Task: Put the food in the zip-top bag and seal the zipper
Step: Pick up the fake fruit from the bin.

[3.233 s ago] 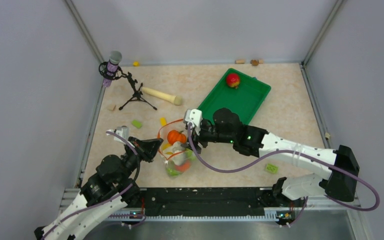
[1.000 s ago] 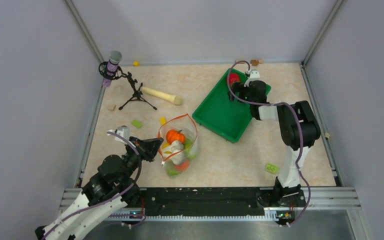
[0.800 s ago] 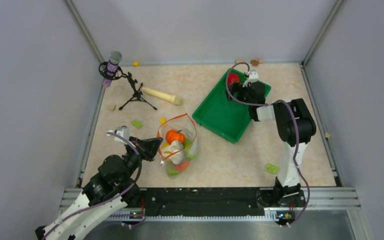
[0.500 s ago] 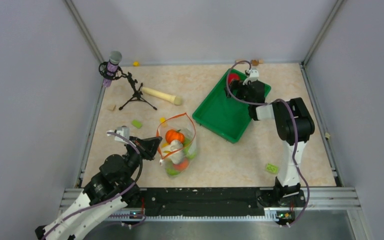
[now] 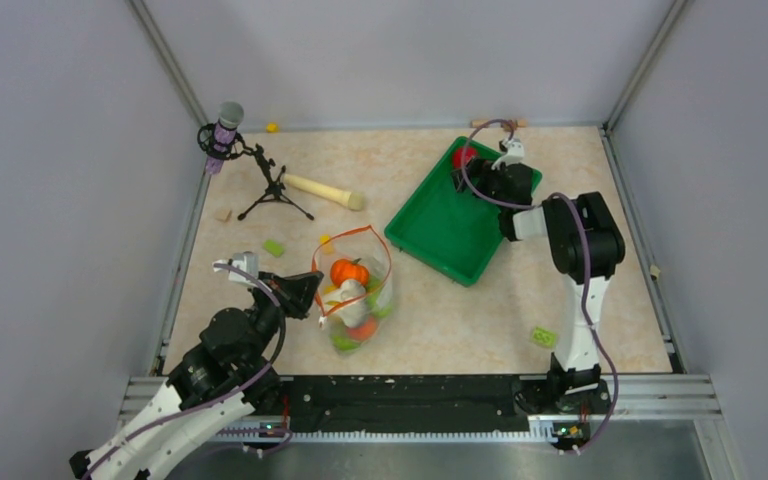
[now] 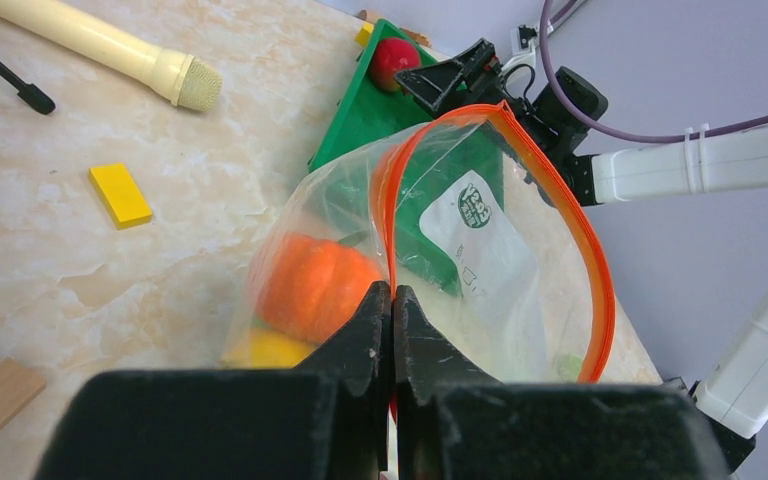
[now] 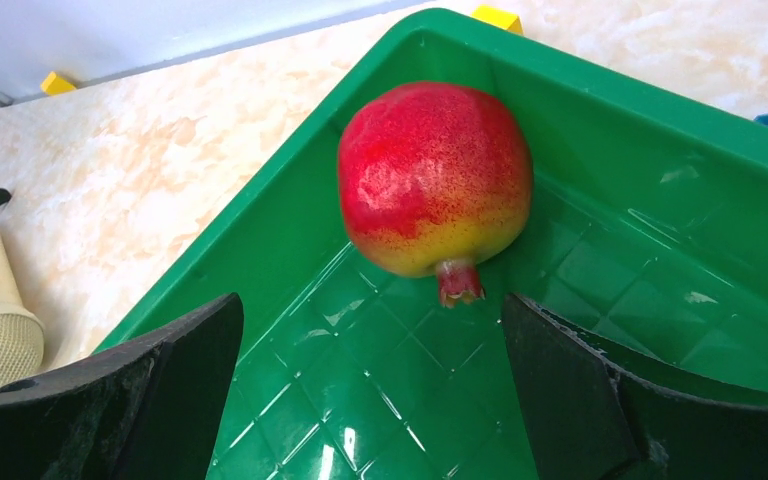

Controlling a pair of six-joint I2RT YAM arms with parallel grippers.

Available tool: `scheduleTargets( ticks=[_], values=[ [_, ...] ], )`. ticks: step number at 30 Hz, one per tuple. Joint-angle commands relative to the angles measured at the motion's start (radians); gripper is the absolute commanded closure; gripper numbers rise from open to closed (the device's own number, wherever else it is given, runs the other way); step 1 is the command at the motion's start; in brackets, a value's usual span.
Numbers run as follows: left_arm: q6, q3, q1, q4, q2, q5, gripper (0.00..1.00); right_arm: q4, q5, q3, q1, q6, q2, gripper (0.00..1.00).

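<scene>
Nearest, the left gripper (image 6: pixel 392 300) is pinching fully closed on the orange-red rim (image 6: pixel 388 200) of the clear floppy zip-top bag (image 5: pixel 356 296). Farther off, the right gripper (image 7: pixel 375 330) is gaping wide and empty, with the round red-yellow toy fruit (image 7: pixel 434 178) lying dead ahead in the far corner of the green rectangular plastic tray (image 7: pixel 660 200).

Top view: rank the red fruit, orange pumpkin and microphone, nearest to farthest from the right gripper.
From the right gripper:
1. the red toy fruit, in the green tray's far corner.
2. the orange pumpkin, inside the zip-top bag, centre.
3. the microphone, on its tripod, far left.
</scene>
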Motion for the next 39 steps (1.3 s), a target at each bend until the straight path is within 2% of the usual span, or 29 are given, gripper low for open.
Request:
scheduleTargets(
  ticks=[1,21,25,29,39],
  values=[
    [0.019,-0.005,0.003,0.053,0.015,-0.020,1.00,0.058,0.023,0.050,-0.006,0.055,0.012,0.01],
    [0.029,-0.003,0.003,0.065,0.058,-0.045,1.00,0.110,0.070,0.131,-0.015,0.255,0.130,0.01],
    [0.033,-0.006,0.004,0.066,0.060,-0.054,1.00,0.125,0.078,0.135,-0.032,0.365,0.174,0.01],
    [0.034,-0.006,0.004,0.068,0.066,-0.055,1.00,0.177,0.016,0.153,-0.058,0.449,0.227,0.01],
    [0.033,-0.006,0.004,0.067,0.068,-0.050,1.00,0.198,-0.001,0.150,-0.063,0.464,0.236,0.07]
  ],
)
